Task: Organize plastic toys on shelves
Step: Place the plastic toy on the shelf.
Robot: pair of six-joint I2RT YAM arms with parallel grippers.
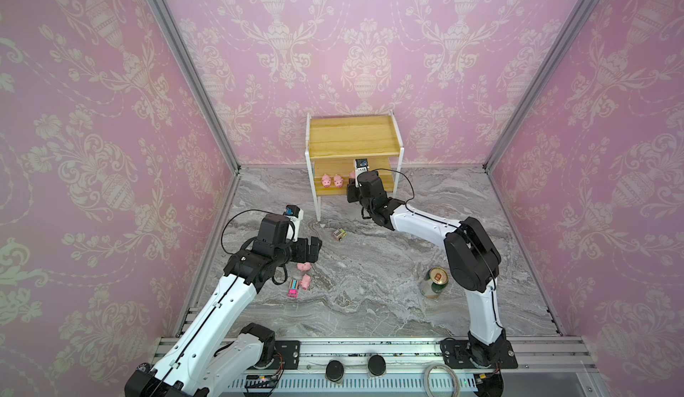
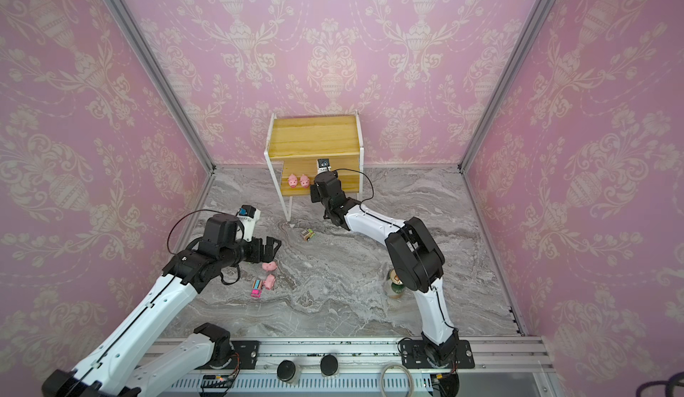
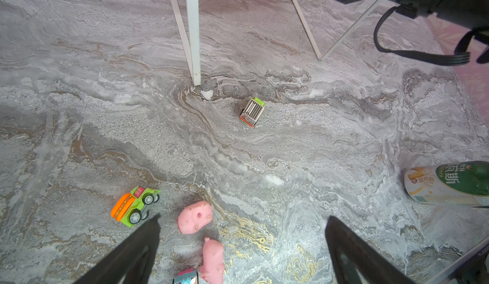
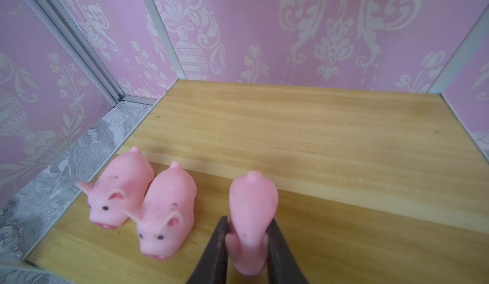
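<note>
The shelves (image 1: 355, 132) stand against the back wall. Two pink pigs (image 4: 120, 190) (image 4: 165, 211) sit side by side on the lower board (image 4: 317, 137). Beside them my right gripper (image 4: 247, 220) is shut on a third pig (image 4: 251, 203), which rests on that board with its tail pointing away. My left gripper (image 3: 243, 219) hangs open over the floor. Two more pigs (image 3: 195, 217) (image 3: 213, 260) lie near its one finger, and an orange-green truck (image 3: 133, 205) and a pink-blue truck (image 3: 186, 278) lie close by. A brown-green truck (image 1: 338, 234) lies near the shelf's front leg.
A green-gold drink can (image 1: 435, 282) stands on the marble floor beside the right arm's elbow. The shelf's thin white legs (image 3: 194, 31) reach the floor ahead of the left gripper. Pink patterned walls close in three sides.
</note>
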